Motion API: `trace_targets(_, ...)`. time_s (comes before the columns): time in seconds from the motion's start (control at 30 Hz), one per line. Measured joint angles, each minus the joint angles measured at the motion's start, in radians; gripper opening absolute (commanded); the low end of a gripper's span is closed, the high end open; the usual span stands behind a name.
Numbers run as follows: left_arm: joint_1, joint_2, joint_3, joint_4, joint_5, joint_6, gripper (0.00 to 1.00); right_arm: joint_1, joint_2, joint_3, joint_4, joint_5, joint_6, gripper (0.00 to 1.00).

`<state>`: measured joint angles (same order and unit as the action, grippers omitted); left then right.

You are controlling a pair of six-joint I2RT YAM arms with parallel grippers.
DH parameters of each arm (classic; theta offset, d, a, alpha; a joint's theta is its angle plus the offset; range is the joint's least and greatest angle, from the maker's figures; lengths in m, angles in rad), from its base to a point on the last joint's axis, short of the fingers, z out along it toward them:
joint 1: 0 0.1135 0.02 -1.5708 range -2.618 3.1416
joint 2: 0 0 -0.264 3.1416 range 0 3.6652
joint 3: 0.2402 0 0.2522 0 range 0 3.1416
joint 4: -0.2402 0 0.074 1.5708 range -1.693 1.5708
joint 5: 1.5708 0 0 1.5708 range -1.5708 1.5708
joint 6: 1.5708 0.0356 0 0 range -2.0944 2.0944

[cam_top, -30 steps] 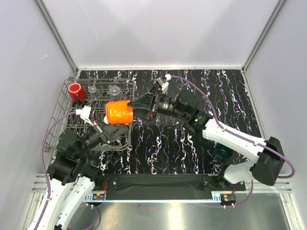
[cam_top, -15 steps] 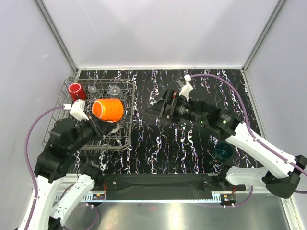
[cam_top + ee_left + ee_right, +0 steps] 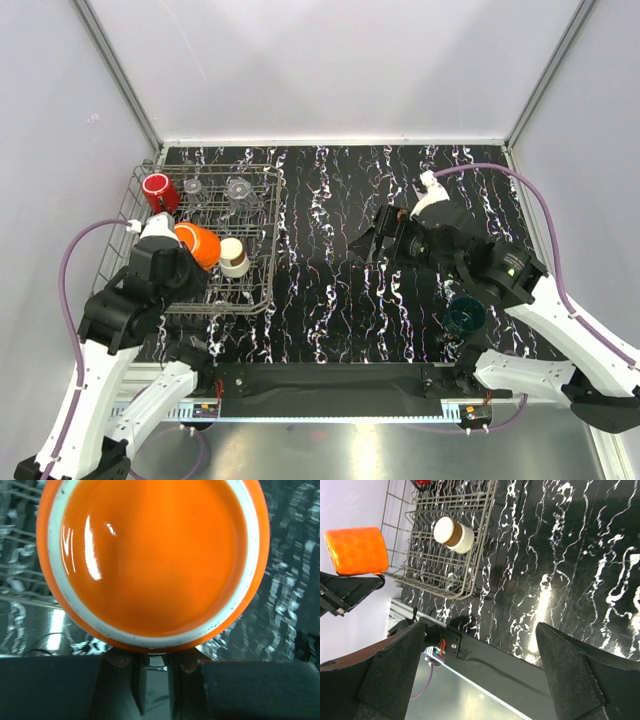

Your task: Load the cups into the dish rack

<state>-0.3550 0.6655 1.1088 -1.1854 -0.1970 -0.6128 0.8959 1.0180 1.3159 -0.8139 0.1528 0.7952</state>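
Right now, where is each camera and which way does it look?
Top camera: high behind the bases, looking down on table, dish rack, left arm, right arm.
Left wrist: on the left arm, filled by the orange cup the left tool pinches.
Right wrist: on the right arm, looking past its open right tool at the dish rack.
All three show the orange cup.

One each of red cup, cream cup, orange cup, green cup, dish rack; two clear cups.

White left arm and right arm — black joints, purple cables.
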Motion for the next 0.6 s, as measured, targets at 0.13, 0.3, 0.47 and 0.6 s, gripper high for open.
trace_targets(0.13, 0.001, 0.004, -0.053, -0.01, -0.1, -0.025, 0.0, 0.0, -0.003, -0.002, -0.001, 0.014, -0.013, 1.0)
trace_targets(0.3, 0.016, 0.074, -0.102, 0.006, -0.152, -0.043, 0.0, 0.0, -0.003, -0.011, -0.013, 0.016, -0.022, 1.0)
trace_targets(0.47, 0.136, 0.174, -0.145, 0.083, -0.135, -0.037, 0.0, 0.0, -0.014, -0.017, -0.039, 0.021, -0.034, 1.0)
trace_targets(0.6, 0.258, 0.227, -0.178, 0.15, -0.113, -0.013, 0.0, 0.0, -0.041, -0.023, -0.063, 0.031, -0.046, 1.0)
